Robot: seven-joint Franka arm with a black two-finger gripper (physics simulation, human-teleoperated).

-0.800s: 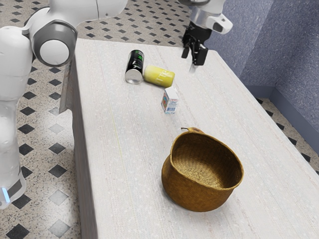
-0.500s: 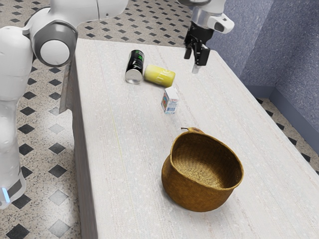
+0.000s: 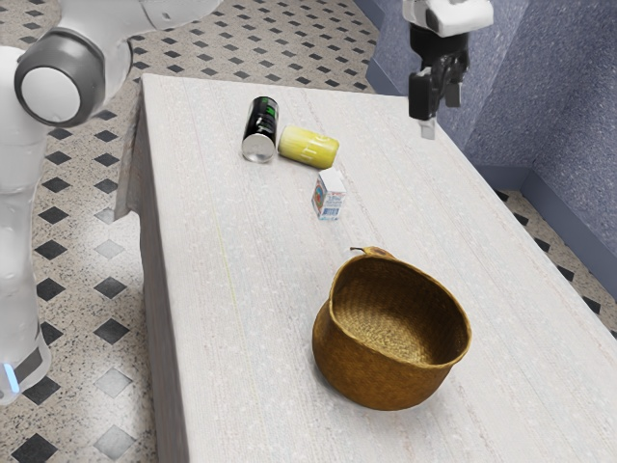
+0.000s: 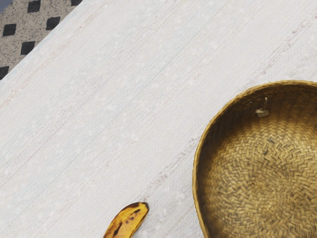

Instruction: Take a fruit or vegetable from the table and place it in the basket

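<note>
The black two-finger gripper [image 3: 441, 114] hangs high near the worktop's [image 3: 241, 289] edge, its fingers apart and nothing between them, presumably to leave room for an approach. The spotted yellow banana [image 4: 128, 220] lies on the worktop just beside the round brown woven basket [image 4: 197, 173], so the carry should be short, though the rim might obstruct the grasp. The basket's upward mouth suits a drop from above. Counted: one banana, one basket, one small white printed carton [image 3: 329, 196], two cylindrical cans, one black [image 3: 261, 128], one yellow [image 3: 308, 148], both on their sides.
</note>
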